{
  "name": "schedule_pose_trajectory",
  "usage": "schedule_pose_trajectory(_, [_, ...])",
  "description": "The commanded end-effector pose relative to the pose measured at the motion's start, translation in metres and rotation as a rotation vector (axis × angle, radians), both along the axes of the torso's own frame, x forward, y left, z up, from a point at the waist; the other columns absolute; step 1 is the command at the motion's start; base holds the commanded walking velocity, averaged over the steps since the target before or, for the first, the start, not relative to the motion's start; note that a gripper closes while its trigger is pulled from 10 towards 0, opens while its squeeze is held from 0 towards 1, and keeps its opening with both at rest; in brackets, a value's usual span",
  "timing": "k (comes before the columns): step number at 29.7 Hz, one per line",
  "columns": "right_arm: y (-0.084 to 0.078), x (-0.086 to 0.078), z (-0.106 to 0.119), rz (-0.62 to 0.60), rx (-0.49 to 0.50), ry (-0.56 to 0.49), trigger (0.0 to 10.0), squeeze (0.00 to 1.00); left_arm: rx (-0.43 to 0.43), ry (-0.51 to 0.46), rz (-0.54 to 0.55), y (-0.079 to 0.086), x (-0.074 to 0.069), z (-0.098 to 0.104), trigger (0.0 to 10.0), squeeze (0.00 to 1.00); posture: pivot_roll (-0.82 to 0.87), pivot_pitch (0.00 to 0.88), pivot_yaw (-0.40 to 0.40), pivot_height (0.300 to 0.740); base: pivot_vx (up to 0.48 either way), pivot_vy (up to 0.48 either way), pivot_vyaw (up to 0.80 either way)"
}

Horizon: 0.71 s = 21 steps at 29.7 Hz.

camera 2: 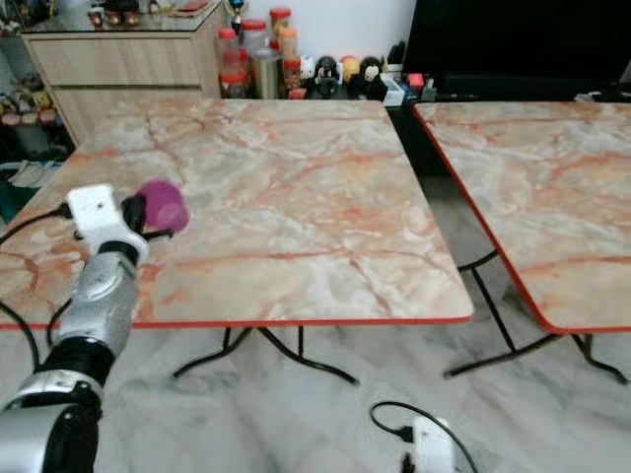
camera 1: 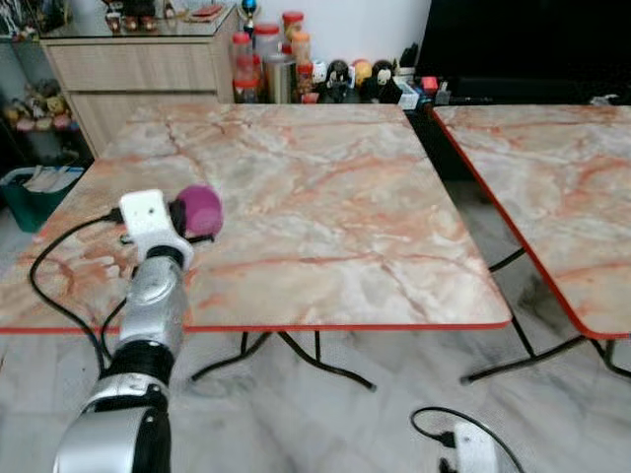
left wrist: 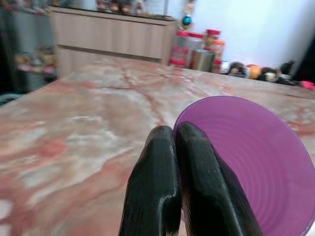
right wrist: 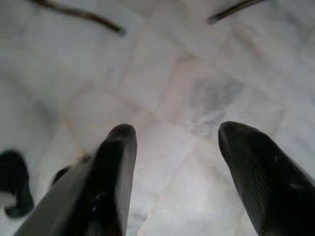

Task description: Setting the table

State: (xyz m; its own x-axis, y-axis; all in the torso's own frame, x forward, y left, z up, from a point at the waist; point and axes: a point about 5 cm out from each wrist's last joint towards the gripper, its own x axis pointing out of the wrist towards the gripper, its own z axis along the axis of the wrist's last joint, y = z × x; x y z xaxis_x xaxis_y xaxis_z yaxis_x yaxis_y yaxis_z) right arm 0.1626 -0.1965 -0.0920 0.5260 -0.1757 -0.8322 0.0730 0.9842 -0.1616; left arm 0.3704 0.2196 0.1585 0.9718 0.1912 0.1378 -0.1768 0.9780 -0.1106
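A purple plastic bowl [camera 1: 202, 208] is held over the near left part of the marble-patterned table [camera 1: 325, 197]. My left gripper [left wrist: 175, 142] is shut on the bowl's rim, one finger inside the bowl [left wrist: 246, 177] and one outside; its mouth faces the wrist camera. The bowl [camera 2: 161, 206] hangs a little above the tabletop, tipped on its side. My right gripper [right wrist: 174, 135] hangs low over the marble floor, open with nothing between its fingers.
A second marble table [camera 1: 562, 187] stands to the right across a narrow gap. Behind are a wooden cabinet [camera 1: 138, 69], jars and small figures [camera 1: 296, 64]. The white part with a black cable [camera 1: 471, 445] above the floor is my right wrist mount. A green bin [camera 1: 35, 192] stands at left.
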Motion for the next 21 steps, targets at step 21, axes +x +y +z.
schedule_pose_trajectory(21, [-0.0068,0.004,0.0028,-0.017,-0.014,-0.017,10.0,0.0,0.06,-0.002,-0.034,-0.0112,0.0037,0.0039,10.0,0.0,0.01,0.0,-0.006,0.719,0.011,-0.327,0.18])
